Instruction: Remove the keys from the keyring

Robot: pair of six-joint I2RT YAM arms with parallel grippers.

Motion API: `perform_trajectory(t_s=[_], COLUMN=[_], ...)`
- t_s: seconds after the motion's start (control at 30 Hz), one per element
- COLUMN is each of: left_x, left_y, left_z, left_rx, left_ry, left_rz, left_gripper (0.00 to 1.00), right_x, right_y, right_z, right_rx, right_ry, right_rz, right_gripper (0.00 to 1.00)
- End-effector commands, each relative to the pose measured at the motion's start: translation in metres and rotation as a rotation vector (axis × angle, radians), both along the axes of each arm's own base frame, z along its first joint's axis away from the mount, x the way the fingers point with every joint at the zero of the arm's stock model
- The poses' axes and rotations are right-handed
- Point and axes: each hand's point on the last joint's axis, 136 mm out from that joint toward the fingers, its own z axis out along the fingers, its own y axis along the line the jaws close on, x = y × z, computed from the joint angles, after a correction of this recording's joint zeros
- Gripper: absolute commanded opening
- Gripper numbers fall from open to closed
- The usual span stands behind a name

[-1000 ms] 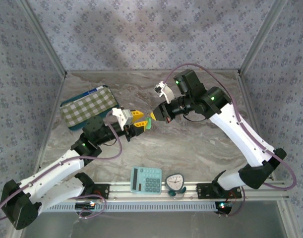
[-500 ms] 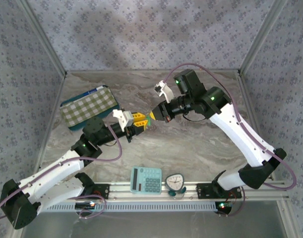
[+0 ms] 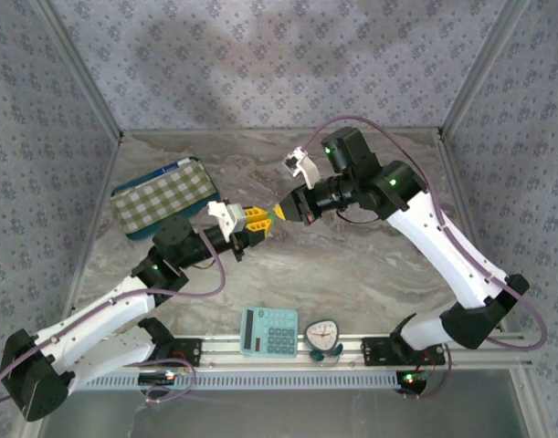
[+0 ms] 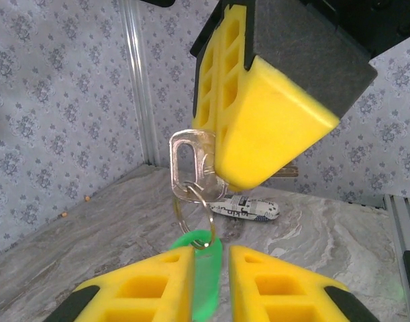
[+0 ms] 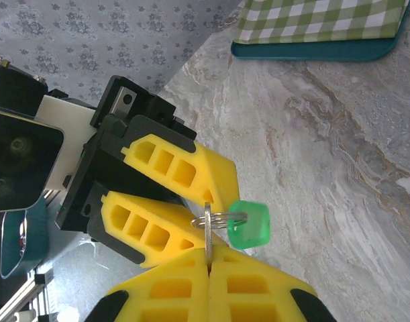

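Drawn slightly closer since a second ago, the left gripper (image 3: 258, 221) and right gripper (image 3: 280, 212) are seen from above nearly tip to tip. From the left wrist, the green tag (image 4: 208, 282) is shown between the left gripper's open fingers, the ring (image 4: 212, 216) threaded through the key (image 4: 189, 157). From the right wrist, the key (image 5: 209, 228) is clamped edge-on by the right gripper (image 5: 209, 258); it could be slipped from that grip by a straight pull.

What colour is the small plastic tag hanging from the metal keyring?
Translucent green; the left wrist view shows the plastic tag best.
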Motion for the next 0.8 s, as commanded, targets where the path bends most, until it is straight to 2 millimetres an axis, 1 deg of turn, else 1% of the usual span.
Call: perform_trajectory(t_s=[0.0,0.37,0.5,0.63,0.67,0.77], left_x=[-0.0005,0.0016,0.0011,0.0001,-0.001,-0.0018], left_y=[0.0008,-0.0019,-0.0031,-0.0031,-0.0032,-0.0024], left_z=[0.0267,0.0346,0.0356,0.0345,0.0347,0.0333], left_rx=[-0.05,-0.064,-0.065,-0.055,-0.054,-0.045], left_ry=[-0.077,-0.088,-0.09,-0.088,-0.09,-0.085], left_rz=[0.014,0.018,0.013,0.009,0.005,0.004], left_gripper=[0.22,0.22,0.16,0.05,0.01,0.0], right_x=[-0.0084,-0.0102,-0.0101,-0.0095,-0.0088,-0.0062], right_y=[-0.0008,-0.0024,-0.0031,-0.0049,-0.0056,-0.0079], right_z=[0.0066,0.0053,0.0046,0.0041,0.0038,0.0019], right_rx=[0.027,0.032,0.031,0.031,0.031,0.034], right_ry=[0.004,0.006,0.007,0.006,0.007,0.011], right_rz=[0.014,0.013,0.012,0.008,0.004,-0.007], right_gripper=[0.0,0.0,0.0,0.0,0.0,0.0])
